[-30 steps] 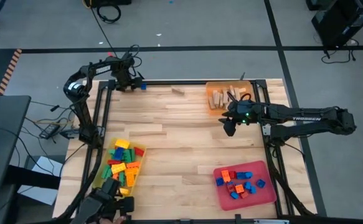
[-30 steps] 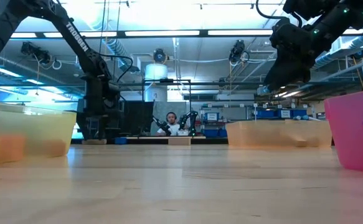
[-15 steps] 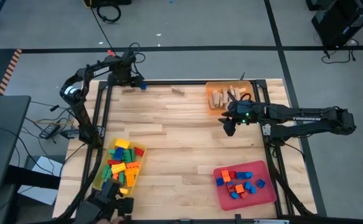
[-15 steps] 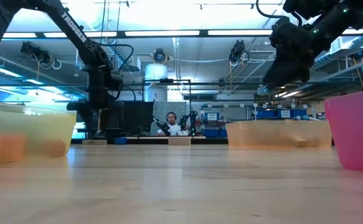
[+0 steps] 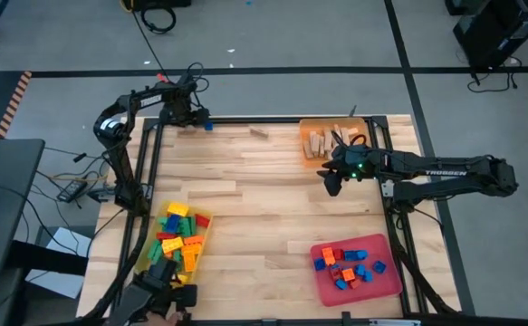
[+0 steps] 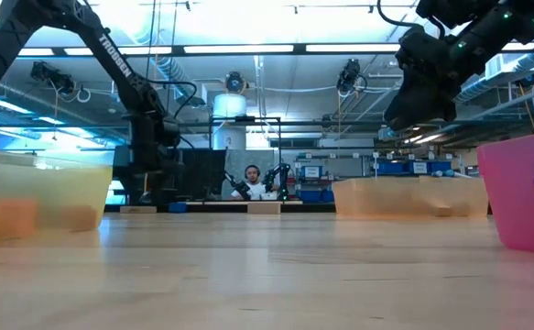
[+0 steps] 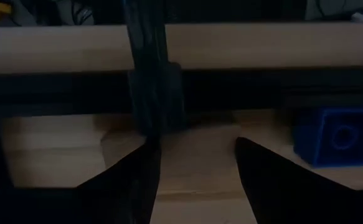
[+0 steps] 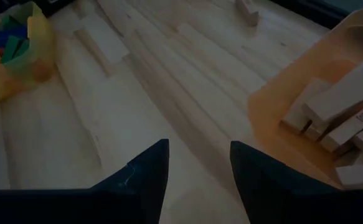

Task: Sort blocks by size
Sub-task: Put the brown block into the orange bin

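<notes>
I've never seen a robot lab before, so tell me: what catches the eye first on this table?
Three bright trays: a yellow tray of mixed coloured plastic bricks at the near left, a red tray of blue and orange bricks at the near right, an orange tray of tan wooden blocks at the far right. The left gripper works at the far-left edge beside a small blue brick; the right gripper hovers open by the orange tray.
</notes>
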Controlling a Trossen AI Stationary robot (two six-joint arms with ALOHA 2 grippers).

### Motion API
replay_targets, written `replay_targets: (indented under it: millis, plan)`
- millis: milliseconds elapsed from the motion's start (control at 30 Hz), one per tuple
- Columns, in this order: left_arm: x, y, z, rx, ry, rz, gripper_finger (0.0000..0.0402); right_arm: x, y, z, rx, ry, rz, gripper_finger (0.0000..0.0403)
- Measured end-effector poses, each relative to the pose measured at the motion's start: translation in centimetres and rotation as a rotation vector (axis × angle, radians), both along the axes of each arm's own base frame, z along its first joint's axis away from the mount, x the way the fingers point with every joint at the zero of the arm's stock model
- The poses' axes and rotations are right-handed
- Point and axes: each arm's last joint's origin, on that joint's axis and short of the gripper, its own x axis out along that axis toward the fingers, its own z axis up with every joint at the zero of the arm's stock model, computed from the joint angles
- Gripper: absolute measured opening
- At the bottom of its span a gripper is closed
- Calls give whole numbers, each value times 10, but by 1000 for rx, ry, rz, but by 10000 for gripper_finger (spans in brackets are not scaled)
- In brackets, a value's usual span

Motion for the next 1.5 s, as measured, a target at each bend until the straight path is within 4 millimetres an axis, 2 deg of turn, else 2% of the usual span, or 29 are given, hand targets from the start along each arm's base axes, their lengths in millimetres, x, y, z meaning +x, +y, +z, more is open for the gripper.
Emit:
replay_targets:
  millis: [100,200,500,700,867,1000,1133,1267,1500]
  plan:
    - [5,-9,2,-44,12,-27,214,0,0,0,11,-4,-7,185]
    - [20,-24,4,-95,47,-86,212,0,1,0,13,-4,-3,185]
    - [94,-91,14,-112,77,-345,211,0,1,0,10,-2,5,185]
    - [137,-142,15,-141,24,-664,211,0,1,0,8,0,7,185]
    - [149,-167,16,-141,52,-953,211,0,1,0,7,1,9,185]
    - [148,-172,17,-132,120,-1056,211,0,1,0,-4,5,19,185]
    - [141,-164,18,-112,209,-1085,211,0,1,0,-2,4,17,185]
    - [136,-152,24,-97,239,-1058,211,0,1,0,15,-4,3,185]
    - [137,-122,47,18,269,-1048,211,2,0,3,9,-40,1,185]
